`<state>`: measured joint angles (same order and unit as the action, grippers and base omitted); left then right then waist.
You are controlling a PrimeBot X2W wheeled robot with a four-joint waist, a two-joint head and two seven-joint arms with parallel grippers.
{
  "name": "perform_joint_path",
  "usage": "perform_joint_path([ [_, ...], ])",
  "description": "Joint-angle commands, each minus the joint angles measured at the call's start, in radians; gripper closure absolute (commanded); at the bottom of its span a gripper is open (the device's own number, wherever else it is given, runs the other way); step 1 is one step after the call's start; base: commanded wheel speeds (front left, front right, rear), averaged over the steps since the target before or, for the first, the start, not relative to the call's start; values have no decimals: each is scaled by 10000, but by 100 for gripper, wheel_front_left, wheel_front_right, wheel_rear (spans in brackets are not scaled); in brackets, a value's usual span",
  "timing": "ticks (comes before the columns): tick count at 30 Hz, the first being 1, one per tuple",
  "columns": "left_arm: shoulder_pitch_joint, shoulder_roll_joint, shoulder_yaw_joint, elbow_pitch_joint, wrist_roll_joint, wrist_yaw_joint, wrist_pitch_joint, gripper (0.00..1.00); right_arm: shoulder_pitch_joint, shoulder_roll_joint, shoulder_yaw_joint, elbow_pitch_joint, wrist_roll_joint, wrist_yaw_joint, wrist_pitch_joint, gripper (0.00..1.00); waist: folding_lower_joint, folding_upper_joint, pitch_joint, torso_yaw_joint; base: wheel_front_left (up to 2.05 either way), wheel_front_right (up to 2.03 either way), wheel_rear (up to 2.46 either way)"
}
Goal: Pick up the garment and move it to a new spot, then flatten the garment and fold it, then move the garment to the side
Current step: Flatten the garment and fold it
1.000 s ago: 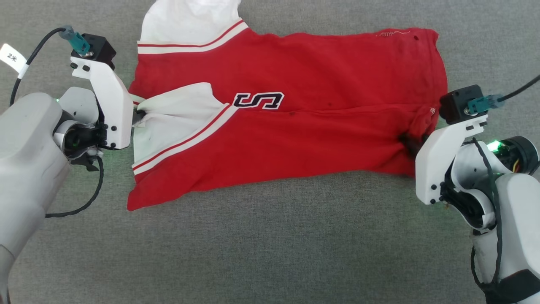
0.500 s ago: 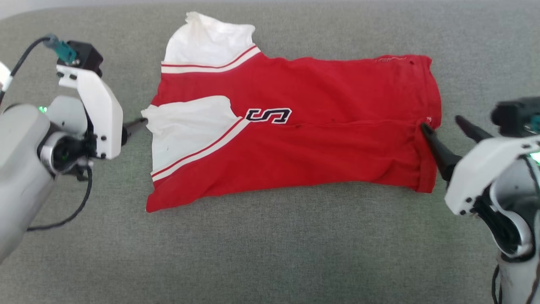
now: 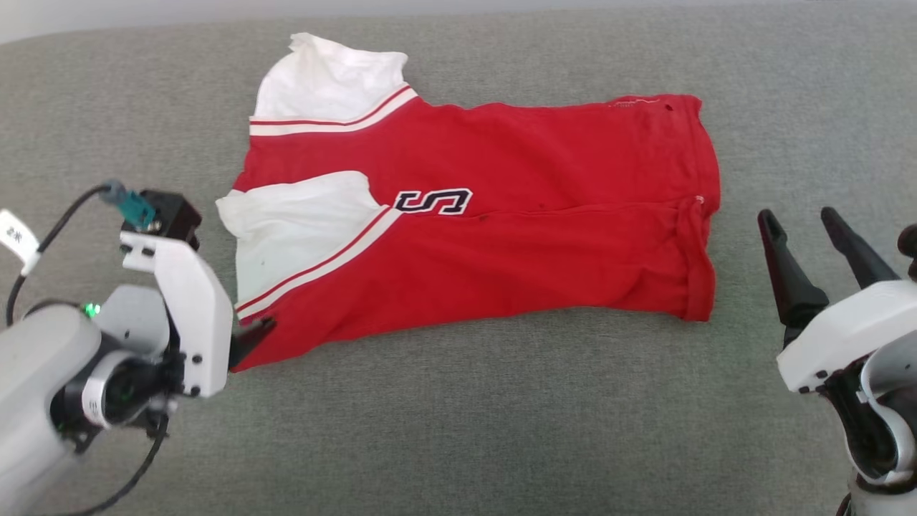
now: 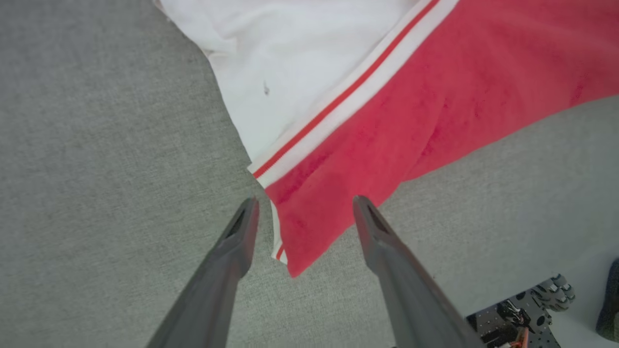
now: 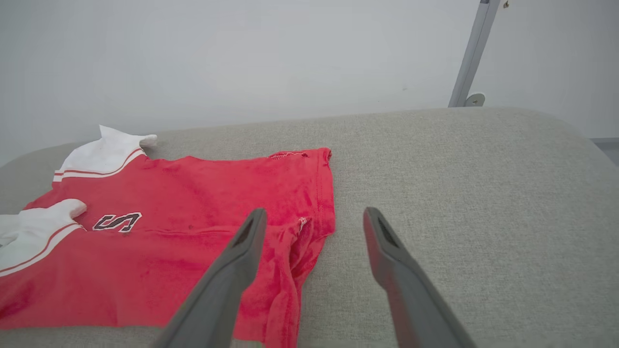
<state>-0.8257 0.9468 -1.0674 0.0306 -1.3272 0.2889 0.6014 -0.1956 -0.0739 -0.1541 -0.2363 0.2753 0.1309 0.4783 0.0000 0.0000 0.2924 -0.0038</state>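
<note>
From the head view, the garment (image 3: pixel 501 272) lay sideways in the middle of the grey cushion (image 3: pixel 458 430), its near half apparently doubled up along its length, with one white sleeve (image 3: pixel 294 229) folded onto the front. The other sleeve (image 3: pixel 329 79) poked out past the far edge. The left gripper (image 3: pixel 252 337) sat right at the near-left corner of the shirt, and the right gripper (image 3: pixel 798 218) stood apart from the hem, spread wide with nothing in it. I reckoned that if one arm pulled before the other had any cloth, the shirt would skew and the fold would slide open. That loose far sleeve looked likely to flop free in any further fold.

In the left wrist view, the left gripper (image 4: pixel 305 203) was fully spread and gripping nothing, with the red corner (image 4: pixel 300 241) lying between the two fingers. I couldn't tell whether either finger touched the cloth. Closing there might catch only the top layer, or nip the cushion cover along with it, and drag everything.

In the right wrist view, the right gripper (image 5: pixel 313 212) gaped empty, pointing at the hem (image 5: pixel 324 193), where the near end was bunched and rumpled (image 5: pixel 290 261). A grab at that wad could have taken an uneven bundle, I'd guess, and left a crooked edge.
</note>
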Motion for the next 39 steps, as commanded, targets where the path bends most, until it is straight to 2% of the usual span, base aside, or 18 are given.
perform_joint_path([
  [1,153,61,11,-89,-100,115,-41,0,91,41,11,-65,61,-4,-70,0,0,0,47,-81,0,0,0],
  [4,439,254,13,-285,-137,379,-141,0,234,128,-3,-62,146,-4,-108,0,0,0,136,-248,0,0,0],
  [8,699,200,63,231,-333,452,-309,0,370,189,55,42,277,-4,111,0,0,0,250,-458,0,0,0],
  [13,919,-205,199,1335,-759,140,-536,0,479,214,134,146,435,-4,528,0,0,0,403,-645,0,0,0],
  [17,1080,-702,126,2134,-1002,-271,-450,0,560,220,217,240,648,-4,1080,0,0,0,477,-697,0,0,0],
  [18,1072,-803,42,2250,-982,-456,-395,74,558,219,232,272,681,-4,1272,0,0,0,490,-699,0,0,0],
  [19,1065,-893,11,2405,-1000,-564,-381,100,568,220,273,320,729,-4,1490,0,0,0,501,-697,0,0,0],
  [25,850,-1295,-79,2935,-863,-1049,-387,100,198,64,488,789,915,-4,2820,0,0,0,576,-557,0,0,0],
  [31,501,-1671,-89,3280,-663,-1306,-426,100,-715,-253,853,1624,790,-4,3720,0,0,0,688,-276,0,0,0],
  [39,183,-2141,-121,3578,-560,-1624,-510,100,-1984,-542,1428,3710,491,-4,4683,0,0,0,894,100,0,0,0],
])
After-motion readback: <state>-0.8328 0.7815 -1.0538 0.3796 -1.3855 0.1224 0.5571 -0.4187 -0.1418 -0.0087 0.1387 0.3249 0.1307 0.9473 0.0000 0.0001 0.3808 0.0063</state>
